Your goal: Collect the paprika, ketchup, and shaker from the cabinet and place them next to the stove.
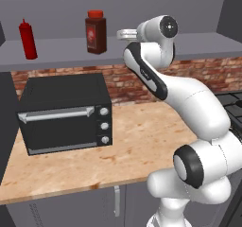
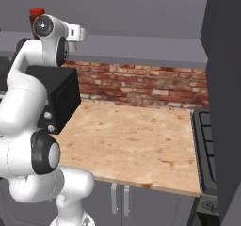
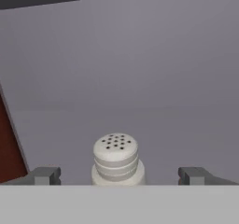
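- Shaker [image 3: 115,160] sits dead centre in the hand view, upright, perforated cap up, right between the two dark fingertips [image 3: 44,176].
- Gripper [image 3: 119,176] is spread wide, a clear gap on either side of the shaker, nothing in its grasp.
- Up on the cabinet [image 1: 61,48] shelf, the ketchup [image 1: 28,39] stands far left and the paprika [image 1: 96,31] near the middle, well apart from each other.
- From the left base view the hand reaches in just right of the paprika; the shaker itself is probably hidden behind the wrist there.
- Below the shelf, the black toaster oven [image 1: 66,112] sits on the wooden counter [image 2: 136,140].
- Stove [image 2: 207,145] shows at the counter's right end.
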